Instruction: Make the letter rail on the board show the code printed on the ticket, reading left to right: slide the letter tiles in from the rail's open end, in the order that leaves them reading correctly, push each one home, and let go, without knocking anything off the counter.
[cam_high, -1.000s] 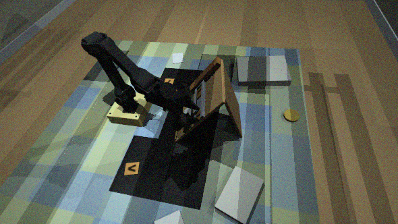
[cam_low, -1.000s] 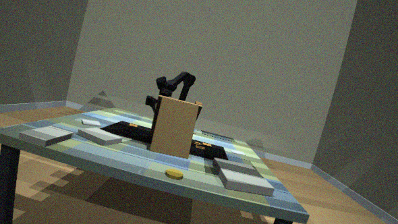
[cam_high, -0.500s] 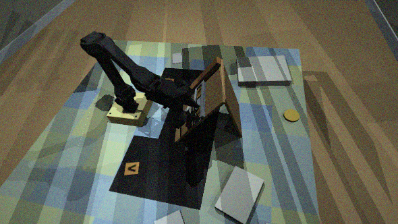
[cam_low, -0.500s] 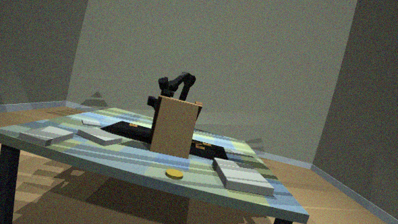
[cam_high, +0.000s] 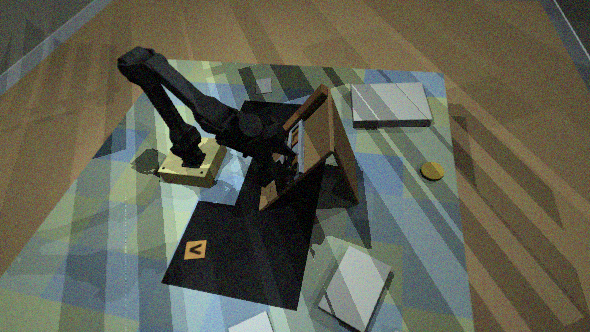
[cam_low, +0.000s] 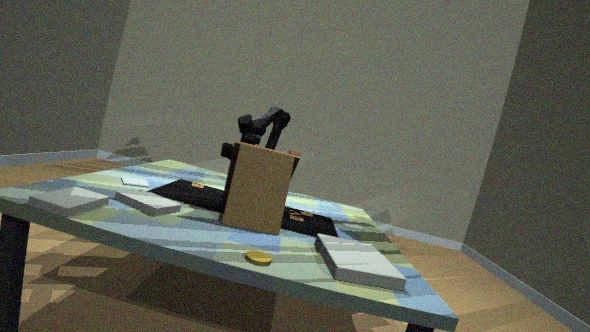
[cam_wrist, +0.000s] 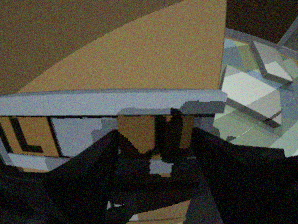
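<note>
Top: arm (cam_high: 200, 107) reaches from base (cam_high: 212, 172) toward 3 o'clock, gripper (cam_high: 287, 159) against face of tilted board (cam_high: 320, 135). Orange V tile (cam_high: 195, 249) lies on black mat (cam_high: 250, 250) at 7 o'clock, well apart from board.

Exterior: board back hides gripper; yellow disc (cam_low: 258, 257) near counter edge at 6 o'clock.

Wrist: fingers clamped on orange tile (cam_wrist: 143, 132) in grey rail (cam_wrist: 113, 103); L tile (cam_wrist: 27, 136) sits in rail at 9 o'clock.

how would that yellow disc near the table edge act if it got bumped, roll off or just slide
The yellow disc lies flat on its face and looks thin, so it would probably slide, not roll. It looks small and likely light, so a slight nudge could move it. It sits near the table edge, so a push outward might drop it.
</note>
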